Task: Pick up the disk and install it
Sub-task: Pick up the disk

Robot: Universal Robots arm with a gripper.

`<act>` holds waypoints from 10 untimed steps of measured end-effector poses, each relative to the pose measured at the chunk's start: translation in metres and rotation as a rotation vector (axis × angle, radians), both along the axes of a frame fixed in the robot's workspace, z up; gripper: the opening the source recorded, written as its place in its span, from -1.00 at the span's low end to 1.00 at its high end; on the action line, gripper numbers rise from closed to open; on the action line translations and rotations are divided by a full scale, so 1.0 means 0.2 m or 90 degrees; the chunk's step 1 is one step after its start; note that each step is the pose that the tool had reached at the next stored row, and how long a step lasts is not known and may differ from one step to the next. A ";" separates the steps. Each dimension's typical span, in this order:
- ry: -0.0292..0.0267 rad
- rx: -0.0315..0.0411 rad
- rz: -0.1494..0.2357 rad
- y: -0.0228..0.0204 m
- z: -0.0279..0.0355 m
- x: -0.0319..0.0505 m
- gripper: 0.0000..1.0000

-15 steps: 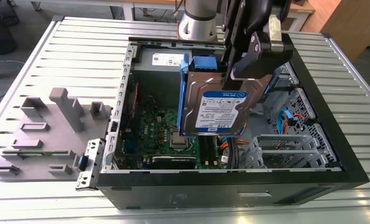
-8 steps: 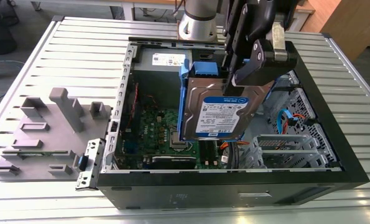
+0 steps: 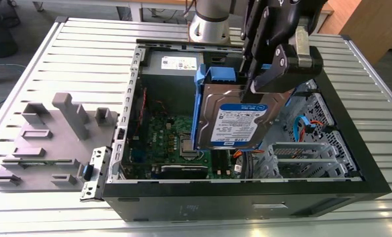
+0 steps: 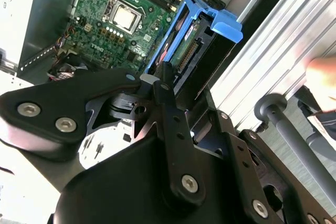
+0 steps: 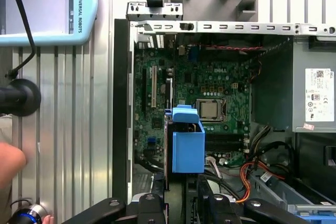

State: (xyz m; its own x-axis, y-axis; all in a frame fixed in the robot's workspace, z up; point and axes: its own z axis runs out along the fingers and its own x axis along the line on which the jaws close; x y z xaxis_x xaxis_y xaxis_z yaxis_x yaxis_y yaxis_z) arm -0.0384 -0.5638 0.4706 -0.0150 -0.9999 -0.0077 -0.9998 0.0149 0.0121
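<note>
Above the open computer case [image 3: 248,200], the gripper [image 3: 270,79] is clamped on the disk [image 3: 239,123] at its one o'clock corner; the disk hangs nearly upright over the green board [image 3: 161,137].

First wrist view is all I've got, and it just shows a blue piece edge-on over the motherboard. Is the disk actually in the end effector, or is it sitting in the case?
Observer: It's gripped. In the exterior view the end effector is clamped on the upper end of the disk, which hangs over the open computer case and is not seated in a bay.
Operator: Which way is its flat face turned?
Observer: The white-and-blue label faces the exterior camera, and the disk hangs close to upright, leaning a little.
</note>
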 end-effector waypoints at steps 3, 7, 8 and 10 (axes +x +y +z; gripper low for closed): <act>0.0001 0.0000 0.000 0.000 -0.001 0.029 -0.31; 0.0003 0.0000 0.000 0.000 -0.001 0.075 -0.31; 0.0004 0.0000 0.000 0.000 -0.001 0.088 -0.31; 0.0006 0.0000 0.000 0.000 -0.002 0.113 -0.31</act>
